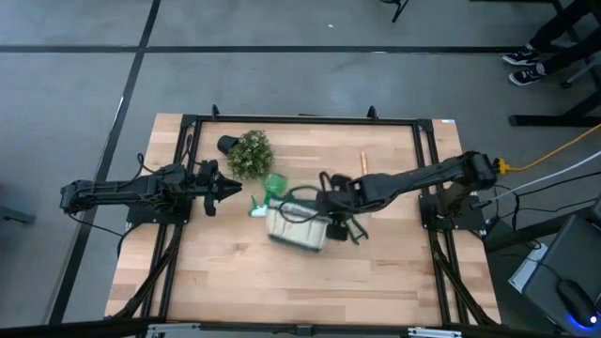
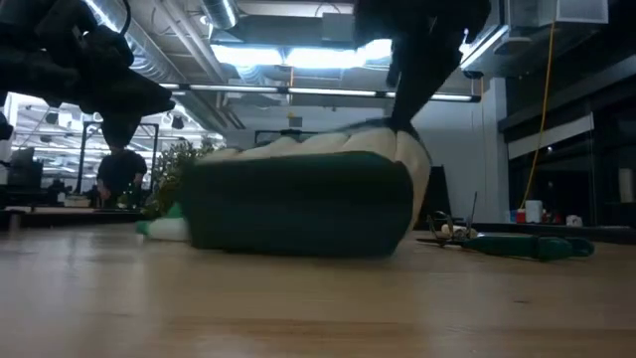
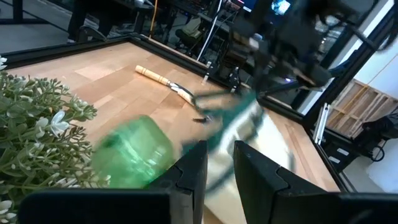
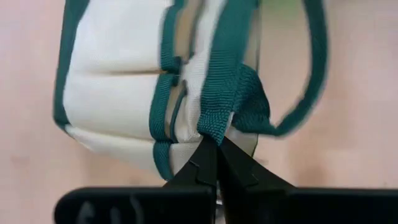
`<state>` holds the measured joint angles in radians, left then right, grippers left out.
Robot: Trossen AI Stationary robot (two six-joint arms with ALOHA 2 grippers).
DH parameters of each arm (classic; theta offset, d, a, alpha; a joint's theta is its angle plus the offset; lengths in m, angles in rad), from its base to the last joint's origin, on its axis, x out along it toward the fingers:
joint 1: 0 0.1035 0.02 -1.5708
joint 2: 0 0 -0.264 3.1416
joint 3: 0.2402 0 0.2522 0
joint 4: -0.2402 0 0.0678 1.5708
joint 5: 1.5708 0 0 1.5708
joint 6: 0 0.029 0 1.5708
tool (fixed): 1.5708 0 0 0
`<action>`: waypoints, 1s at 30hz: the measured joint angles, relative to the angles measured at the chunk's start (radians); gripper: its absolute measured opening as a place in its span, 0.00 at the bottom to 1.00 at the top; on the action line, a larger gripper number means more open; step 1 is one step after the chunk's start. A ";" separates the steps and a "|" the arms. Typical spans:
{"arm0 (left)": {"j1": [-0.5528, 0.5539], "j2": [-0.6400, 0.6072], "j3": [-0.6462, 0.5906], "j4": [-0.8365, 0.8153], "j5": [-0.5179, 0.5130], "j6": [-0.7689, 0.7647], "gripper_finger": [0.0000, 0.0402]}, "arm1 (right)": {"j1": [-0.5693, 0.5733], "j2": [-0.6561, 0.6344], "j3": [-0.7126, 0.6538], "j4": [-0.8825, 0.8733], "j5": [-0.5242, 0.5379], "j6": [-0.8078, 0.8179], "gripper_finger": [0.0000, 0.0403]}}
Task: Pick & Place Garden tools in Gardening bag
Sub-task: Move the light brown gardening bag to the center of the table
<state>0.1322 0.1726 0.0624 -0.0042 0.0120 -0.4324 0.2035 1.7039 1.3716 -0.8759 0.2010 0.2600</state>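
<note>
- High view: the bag (image 1: 299, 228) lies near the middle of the bench (image 1: 235, 282), beside the plant (image 1: 250, 153). The right tool (image 1: 324, 208) is at the bag's rim; the left tool (image 1: 231, 191) waits near the plant.
- Low view: the bag (image 2: 298, 204) rests on the bench; the shears (image 2: 507, 242) lie apart.
- Left wrist view: the left tool (image 3: 218, 163) is slightly open and empty; the wooden-handled tool (image 3: 163, 79) lies farther off.
- Right wrist view: the right tool (image 4: 214, 151) is closed on the bag's green strap (image 4: 219, 93).

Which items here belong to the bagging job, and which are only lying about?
Job items: gardening bag, pinched at its green strap by the right gripper; green-and-white plastic piece; wooden-handled tool; dark shears. The left gripper waits beside the plant.

Lying about: bushy plant in its black pot.
</note>
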 joint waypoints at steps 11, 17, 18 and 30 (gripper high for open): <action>0.000 0.015 0.000 -0.004 0.000 0.000 0.18 | 0.086 -0.119 0.000 -0.127 0.470 -0.066 0.00; 0.000 0.016 0.000 0.001 0.000 0.000 0.18 | 0.140 -0.061 -0.025 -0.092 0.503 -0.050 0.00; 0.000 0.016 0.000 0.000 0.000 0.000 0.18 | 0.147 -0.048 -0.029 -0.087 0.495 -0.039 0.00; 0.000 0.015 0.000 0.000 0.000 0.000 0.18 | 0.171 0.046 -0.031 0.076 0.318 -0.127 0.01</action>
<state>0.1322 0.1879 0.0628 -0.0040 0.0120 -0.4326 0.3748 1.7500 1.3411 -0.8002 0.5191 0.1333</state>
